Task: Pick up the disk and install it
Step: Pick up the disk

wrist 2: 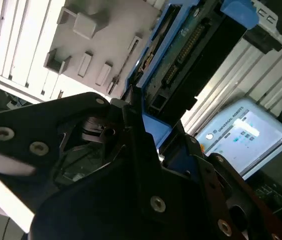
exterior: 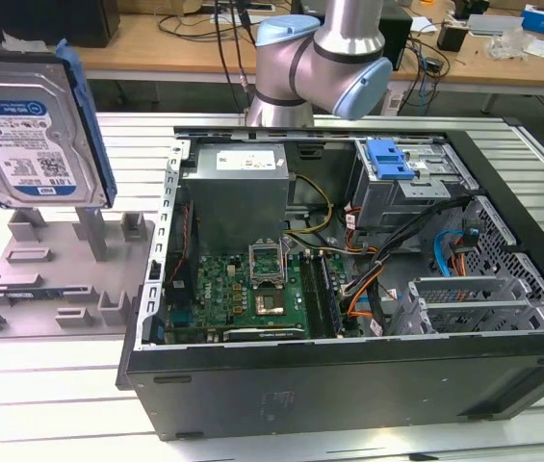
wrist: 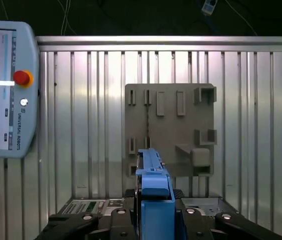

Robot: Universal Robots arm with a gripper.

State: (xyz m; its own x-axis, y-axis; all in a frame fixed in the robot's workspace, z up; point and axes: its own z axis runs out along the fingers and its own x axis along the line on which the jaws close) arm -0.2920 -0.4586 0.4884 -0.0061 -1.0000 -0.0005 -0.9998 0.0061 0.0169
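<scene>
The gripper [wrist: 153, 217] has its jaws closed on the disk [wrist: 153, 172]. In the first wrist view, at bottom centre, black metal presses either side of the blue bracket. The disk sits edge-on between them, its long axis running straight out from the gripper.

In the exterior view the disk [exterior: 36, 125] stands upright in the upper left of the frame, label toward the camera. It hangs over the grey holder plate [exterior: 50, 279] and looks to be clear of its posts.

Across the ribbed table [exterior: 40, 385], filling the middle and right of the frame, the open computer case [exterior: 349, 390] lies on its side. Its metal drive cage [exterior: 411, 197], under a blue latch [exterior: 390, 159], sits at upper right, well apart from the disk. I'd say the disk is picked up but not yet installed. The arm [exterior: 320, 53] rises behind the case at top centre.
</scene>
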